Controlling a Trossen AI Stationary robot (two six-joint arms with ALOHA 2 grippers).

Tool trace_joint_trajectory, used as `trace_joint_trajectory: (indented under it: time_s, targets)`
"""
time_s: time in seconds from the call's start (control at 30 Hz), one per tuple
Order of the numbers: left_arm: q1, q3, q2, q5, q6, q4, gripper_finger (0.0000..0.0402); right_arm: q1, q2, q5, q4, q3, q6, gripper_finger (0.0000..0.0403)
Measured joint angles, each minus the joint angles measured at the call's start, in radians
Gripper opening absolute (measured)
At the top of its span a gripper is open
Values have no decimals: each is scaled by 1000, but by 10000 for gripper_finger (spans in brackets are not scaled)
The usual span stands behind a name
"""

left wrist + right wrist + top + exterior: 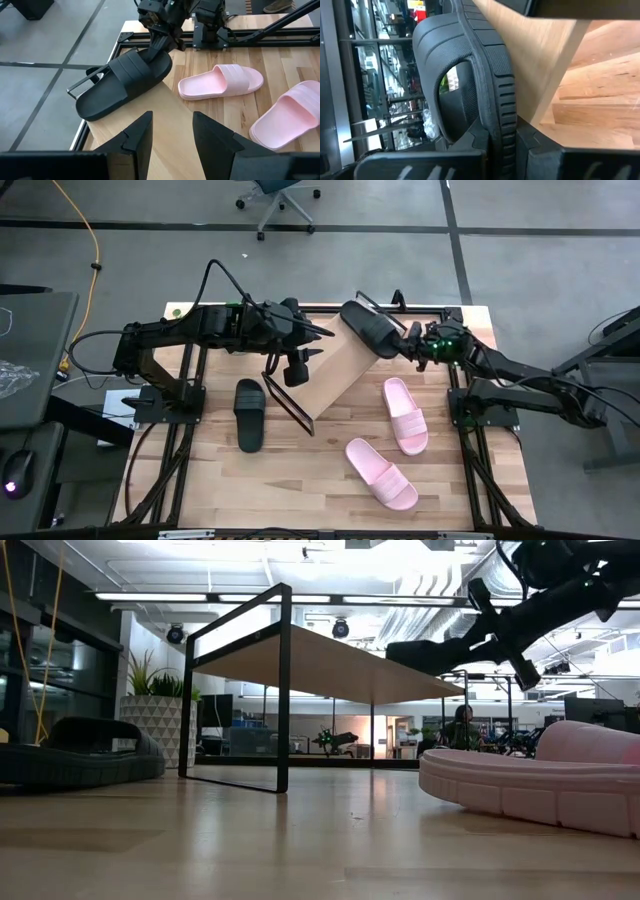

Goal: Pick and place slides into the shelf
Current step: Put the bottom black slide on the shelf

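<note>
Right gripper (408,340) clamps black slide (368,328) over shelf (335,370); pink slides (405,413) nearby.

The table (330,500) is a light-wood plank top on a black frame; on it stands the shelf (335,375), a slanted pale board in a thin black frame, near the middle toward the far edge; a black slide (249,414) lies flat on the table just left of the shelf; two pink slides lie to its right, one (405,414) nearer the shelf, the other (381,473) toward the near edge; a second black slide (368,328) rests at the shelf's upper end.
</note>
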Motion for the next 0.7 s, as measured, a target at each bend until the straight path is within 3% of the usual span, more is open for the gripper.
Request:
trace_joint_trajectory:
  time_s: [0.7]
  targets:
    - [0,0,0,2,0,0,129,-5,7,79,-39,1,7,17]
